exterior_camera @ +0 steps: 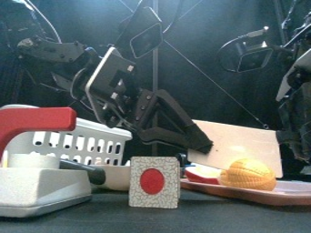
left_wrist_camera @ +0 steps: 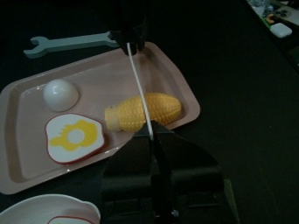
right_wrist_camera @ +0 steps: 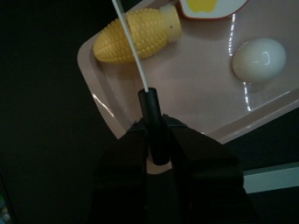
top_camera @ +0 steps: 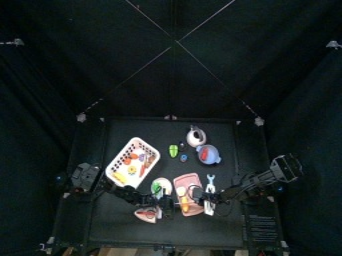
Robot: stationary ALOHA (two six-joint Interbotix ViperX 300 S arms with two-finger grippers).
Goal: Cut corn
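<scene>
A yellow corn cob lies on a pink tray beside a white egg and a fried egg. My right gripper is shut on the black handle of a knife. The thin blade crosses the corn. In the left wrist view the blade runs from the handle across the corn to my left gripper. The left jaws look shut over the tray's edge. I cannot tell whether they pinch the blade's end. The corn also shows in the front view.
A pale blue wrench lies beyond the tray. A white basket stands to the left, a red-rimmed bowl behind. In the front view a block with a red dot stands before the tray.
</scene>
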